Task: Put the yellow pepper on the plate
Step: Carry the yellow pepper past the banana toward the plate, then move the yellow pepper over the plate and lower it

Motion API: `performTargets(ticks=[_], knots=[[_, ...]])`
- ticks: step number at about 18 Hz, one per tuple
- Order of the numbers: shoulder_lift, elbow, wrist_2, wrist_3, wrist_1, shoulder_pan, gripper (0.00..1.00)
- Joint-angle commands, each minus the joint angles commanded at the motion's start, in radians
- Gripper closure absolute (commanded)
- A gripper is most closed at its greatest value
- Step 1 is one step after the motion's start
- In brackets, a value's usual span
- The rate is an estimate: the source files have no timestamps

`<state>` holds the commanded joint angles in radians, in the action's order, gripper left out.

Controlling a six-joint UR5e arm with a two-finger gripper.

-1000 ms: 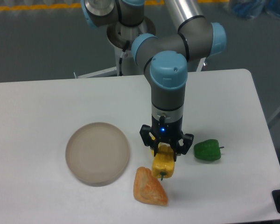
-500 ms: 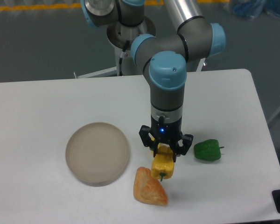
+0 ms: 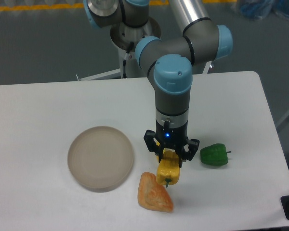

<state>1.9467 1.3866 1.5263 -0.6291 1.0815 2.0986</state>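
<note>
**A:** What is the gripper doing?

**B:** It points down at a slight tilt, jaws pinched on the top end of the yellow pepper. The pepper hangs below the fingers with its dark stem pointing down and toward the near edge of the table. It is well clear of the tabletop.

**A:** Where is that on the table?

**B:** Right of the middle, toward the near edge. The orange-tan wedge lies just beside the pepper, nearer the front edge and slightly left; the pepper is held well above it. The green pepper sits apart, toward the right edge.

**A:** And the plate?

**B:** Left of the gripper, nothing on it, its rim near the wedge but apart from the yellow pepper.

**A:** How will the pepper behave in that hold?

**B:** I would judge it light and fairly stiff, probably a hollow toy, so weight is no worry. The skin looks smooth and the lobes are ribbed, so fingers seated in the grooves between the lobes would hold better than on the crowns. Gripped only at one end, it could swing or twist during the carry.

**A:** Any hazard on the way?

**B:** The wedge. A low sideways move toward the plate might clip it, but the pepper is already high enough to pass over it.
</note>
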Motion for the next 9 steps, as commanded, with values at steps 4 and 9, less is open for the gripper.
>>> performTargets(ticks=[4,9], knots=[[-0.049,0.087,-0.002,0.012,0.0,-0.026,0.62],[-0.063,0.166,-0.002,0.241,0.0,-0.139,0.62]])
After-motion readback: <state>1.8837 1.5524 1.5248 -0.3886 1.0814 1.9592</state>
